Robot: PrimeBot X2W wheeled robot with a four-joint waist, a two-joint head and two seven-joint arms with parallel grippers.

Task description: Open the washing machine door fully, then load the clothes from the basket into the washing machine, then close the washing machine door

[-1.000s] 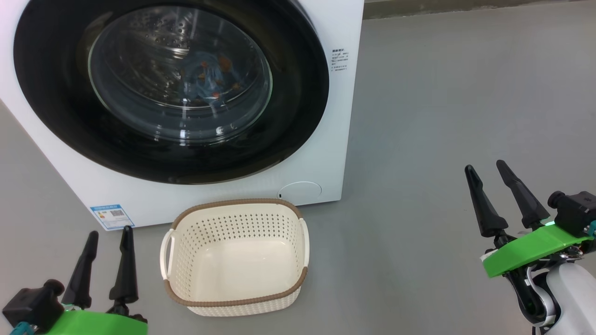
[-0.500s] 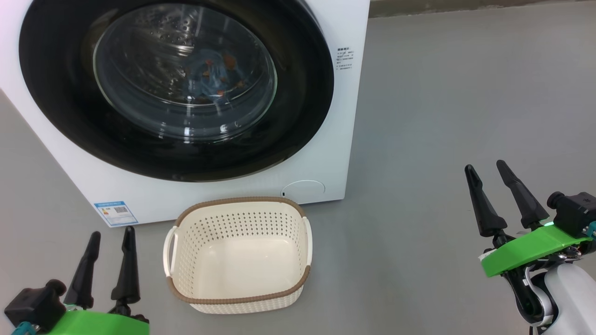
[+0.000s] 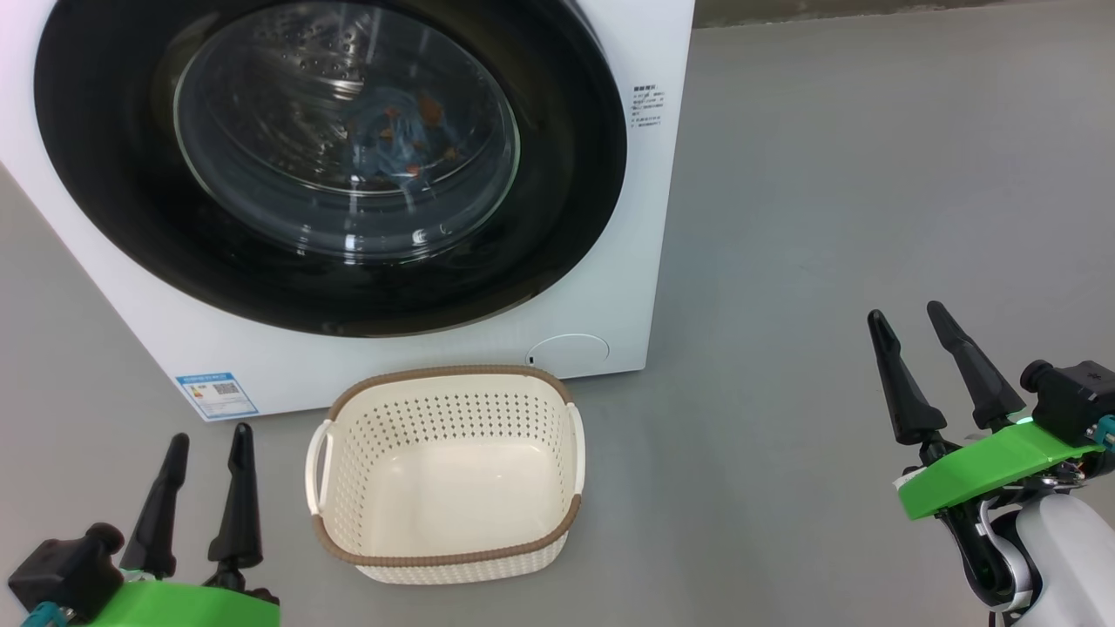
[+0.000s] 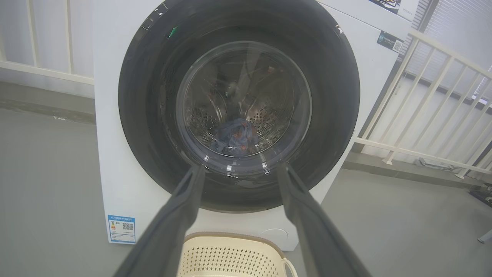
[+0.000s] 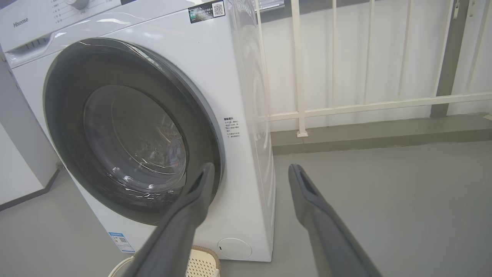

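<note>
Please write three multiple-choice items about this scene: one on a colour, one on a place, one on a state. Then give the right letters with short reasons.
1. The rim of the basket is: A brown; B blue; C green.
2. The clothes lie: A in the basket; B inside the washing machine; C on top of it.
3. The washing machine door is: A wide open; B shut; C taken off.
Answers: 1 A, its rim is brown; 2 B, they show through the door glass, the basket is empty; 3 B, its black rim sits flush on the white front.
</note>
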